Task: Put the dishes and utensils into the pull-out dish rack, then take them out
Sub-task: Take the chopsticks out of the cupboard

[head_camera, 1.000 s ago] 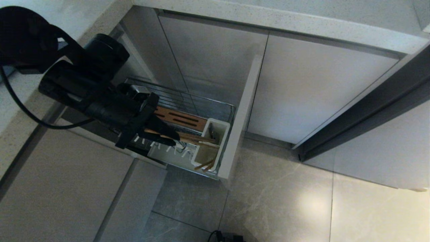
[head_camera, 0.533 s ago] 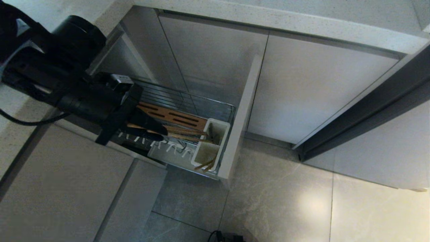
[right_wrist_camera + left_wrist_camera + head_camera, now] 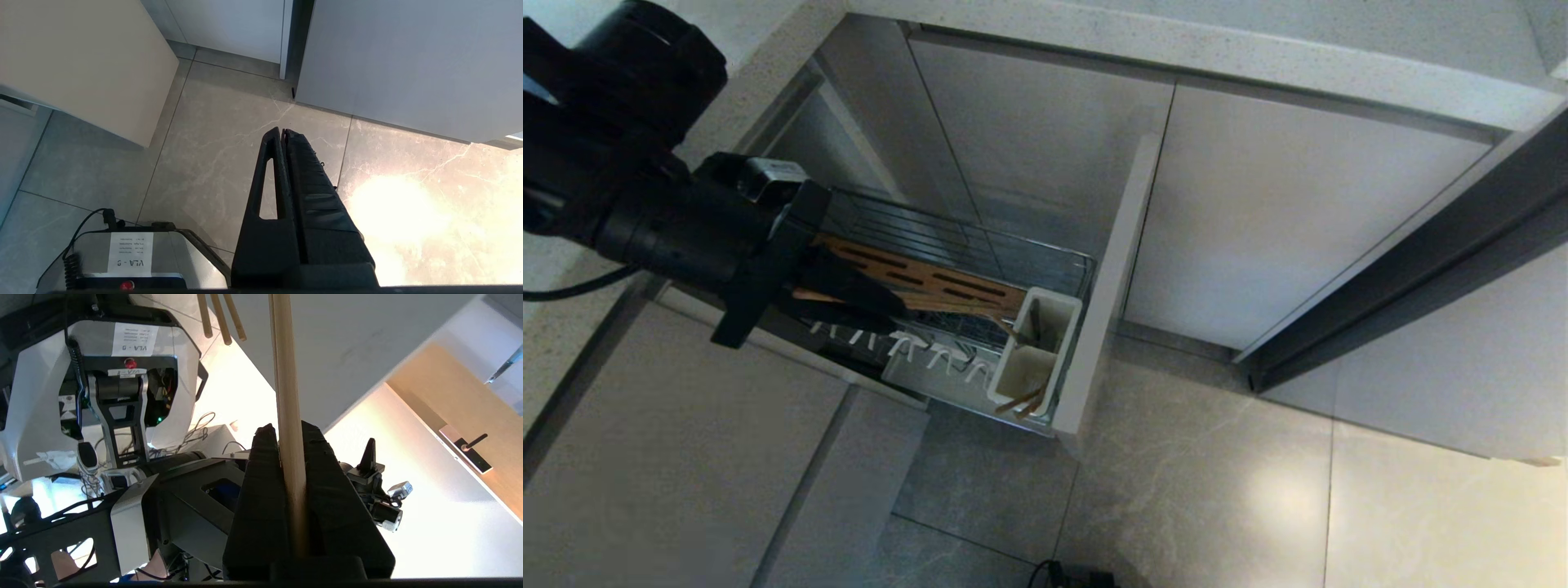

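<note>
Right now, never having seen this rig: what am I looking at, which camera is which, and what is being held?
It is a two-armed robot on wheels. The wide picture comes from its head, looking down at a pull-out dish rack drawn out of a kitchen cabinet. The other two come from cameras on its wrists. The left hand is shut on wooden chopsticks and sits over the rack. More chopsticks stand in the white caddy. The right hand hangs shut and empty over the floor tiles.

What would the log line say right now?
left gripper: shut on chopsticks | rack: open | right gripper: shut, idle
</note>
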Robot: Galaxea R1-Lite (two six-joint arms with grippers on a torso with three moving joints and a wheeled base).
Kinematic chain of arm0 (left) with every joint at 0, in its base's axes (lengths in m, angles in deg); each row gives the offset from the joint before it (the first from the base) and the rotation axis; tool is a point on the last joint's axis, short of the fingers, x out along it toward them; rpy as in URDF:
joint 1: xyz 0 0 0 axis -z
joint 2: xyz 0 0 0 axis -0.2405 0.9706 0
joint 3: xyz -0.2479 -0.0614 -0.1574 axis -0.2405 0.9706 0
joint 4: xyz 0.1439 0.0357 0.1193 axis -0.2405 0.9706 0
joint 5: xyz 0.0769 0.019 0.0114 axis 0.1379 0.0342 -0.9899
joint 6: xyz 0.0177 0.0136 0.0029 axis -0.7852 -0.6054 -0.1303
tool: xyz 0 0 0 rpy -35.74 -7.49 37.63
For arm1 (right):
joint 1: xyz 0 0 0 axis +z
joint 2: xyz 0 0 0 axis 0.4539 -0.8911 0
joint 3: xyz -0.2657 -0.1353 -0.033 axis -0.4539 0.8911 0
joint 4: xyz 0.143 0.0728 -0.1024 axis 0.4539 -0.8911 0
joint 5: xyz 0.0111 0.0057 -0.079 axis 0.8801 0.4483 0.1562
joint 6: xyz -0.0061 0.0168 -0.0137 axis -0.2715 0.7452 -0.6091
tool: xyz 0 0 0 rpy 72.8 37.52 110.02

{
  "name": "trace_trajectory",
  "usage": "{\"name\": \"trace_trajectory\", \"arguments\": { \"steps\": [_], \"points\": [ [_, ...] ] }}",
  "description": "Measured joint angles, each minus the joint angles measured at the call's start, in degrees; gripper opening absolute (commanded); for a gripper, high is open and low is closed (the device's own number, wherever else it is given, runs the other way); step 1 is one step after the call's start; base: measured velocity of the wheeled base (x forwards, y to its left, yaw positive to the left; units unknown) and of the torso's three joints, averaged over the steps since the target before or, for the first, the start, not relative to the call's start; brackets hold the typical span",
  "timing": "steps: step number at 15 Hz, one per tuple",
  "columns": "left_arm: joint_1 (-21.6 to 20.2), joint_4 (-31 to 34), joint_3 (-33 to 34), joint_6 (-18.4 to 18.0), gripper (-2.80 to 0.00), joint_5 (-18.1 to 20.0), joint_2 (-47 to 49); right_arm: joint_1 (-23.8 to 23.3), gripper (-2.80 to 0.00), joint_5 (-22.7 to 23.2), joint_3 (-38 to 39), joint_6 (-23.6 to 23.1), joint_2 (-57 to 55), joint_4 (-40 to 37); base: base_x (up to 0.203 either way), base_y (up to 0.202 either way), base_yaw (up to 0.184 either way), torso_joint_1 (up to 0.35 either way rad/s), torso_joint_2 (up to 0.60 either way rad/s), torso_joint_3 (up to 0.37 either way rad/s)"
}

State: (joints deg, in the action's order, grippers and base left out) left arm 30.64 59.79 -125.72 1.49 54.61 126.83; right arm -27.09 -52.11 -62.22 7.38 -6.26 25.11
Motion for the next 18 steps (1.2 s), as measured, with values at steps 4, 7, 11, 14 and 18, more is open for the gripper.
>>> {"name": "trace_trajectory", "arguments": {
  "steps": [4,7,11,14,18],
  "points": [
    [0.0,0.1,0.0,0.0,-2.8,0.0,-1.0,0.0,-2.8,0.0,0.0,0.0,0.0,0.0,0.0,0.0,0.0,0.0,0.0,0.0],
    [0.0,-0.1,0.0,0.0,-2.8,-0.1,-2.6,0.0,-2.8,0.0,0.0,0.0,0.0,0.0,0.0,0.0,0.0,0.0,0.0,0.0],
    [0.0,-0.1,0.0,-0.4,-2.8,-1.7,-6.4,0.0,-2.8,0.0,0.0,0.0,0.0,0.0,0.0,0.0,0.0,0.0,0.0,0.0],
    [0.0,0.0,0.0,-0.5,-2.8,-1.8,-9.7,0.0,-2.8,0.0,0.0,0.0,0.0,0.0,0.0,0.0,0.0,0.0,0.0,0.0],
    [0.2,-0.1,0.0,-0.7,-2.8,-1.8,-15.2,0.0,-2.8,0.0,0.0,0.0,0.0,0.0,0.0,0.0,0.0,0.0,0.0,0.0]
  ]
}}
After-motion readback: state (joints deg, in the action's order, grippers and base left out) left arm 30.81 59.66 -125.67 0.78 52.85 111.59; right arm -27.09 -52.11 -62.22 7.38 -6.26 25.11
